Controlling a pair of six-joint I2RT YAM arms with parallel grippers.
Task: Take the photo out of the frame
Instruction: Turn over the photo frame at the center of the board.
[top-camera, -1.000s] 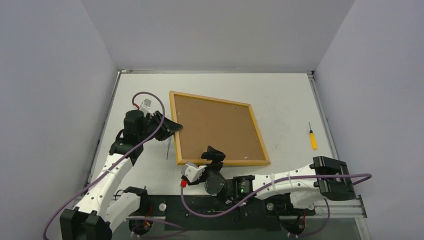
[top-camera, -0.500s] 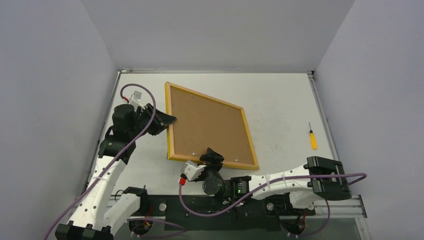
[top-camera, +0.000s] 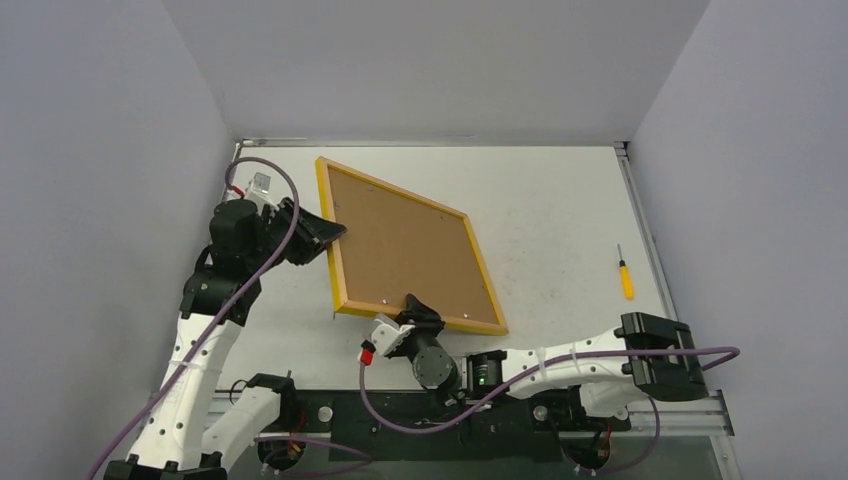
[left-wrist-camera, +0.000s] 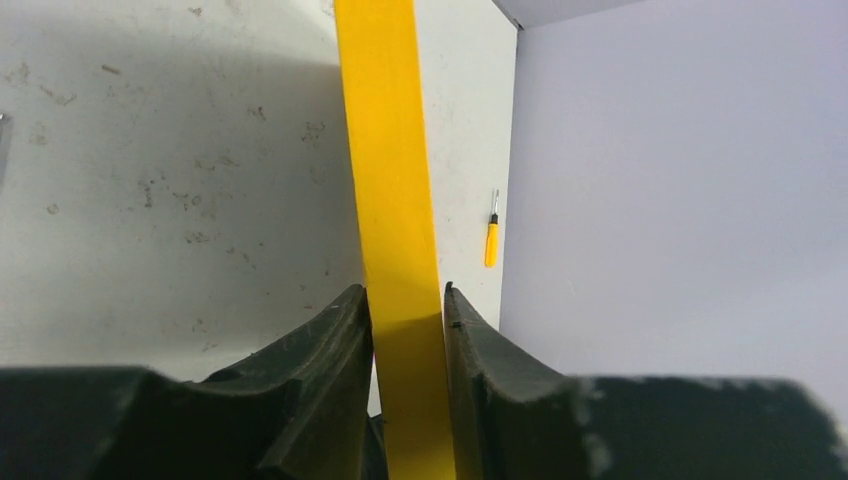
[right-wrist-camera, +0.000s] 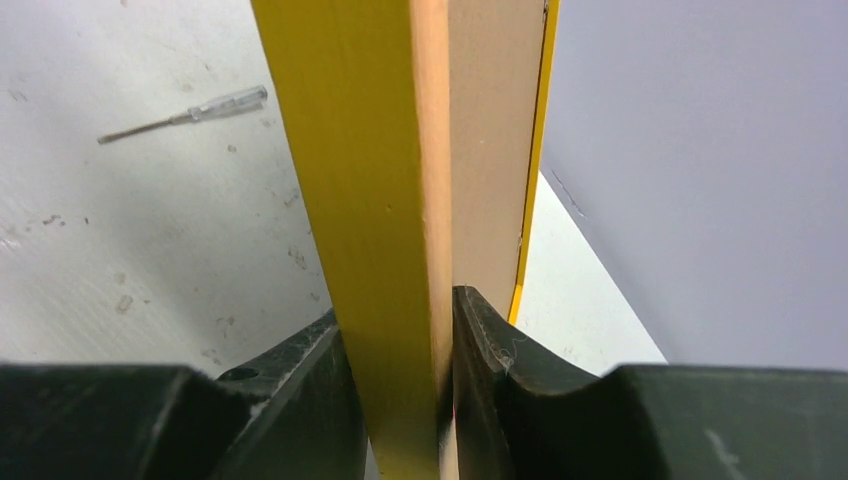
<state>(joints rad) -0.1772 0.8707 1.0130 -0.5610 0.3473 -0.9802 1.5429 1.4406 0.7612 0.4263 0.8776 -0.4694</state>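
Left pincer (top-camera: 335, 232) is clamped on the left rim of the frame (top-camera: 393, 187), its two fingers pressed to either face of the yellow border in its own wrist view (left-wrist-camera: 405, 300). The right pincer (top-camera: 420, 305) is clamped the same way on the near rim, gripping yellow front and pale wood side (right-wrist-camera: 400, 325). Between them the frame sits at the left-centre of the bench (top-camera: 560, 200), back side up and seemingly tilted off the surface. The brown backing (top-camera: 400, 250) is in place, so I judge the task to be at its handling stage, with the photo not yet freed. The next move probably calls for a steady hold by one arm while the other works the backing loose, without twisting the rim. The photo cannot be seen at all; it presumably lies under the backing, facing down. Any fastenings on the backing are too small to make out. A yellow-handled screwdriver (top-camera: 625, 277) lies well apart at the right, and a clear-handled tool (right-wrist-camera: 185, 115) shows only in the right wrist view.
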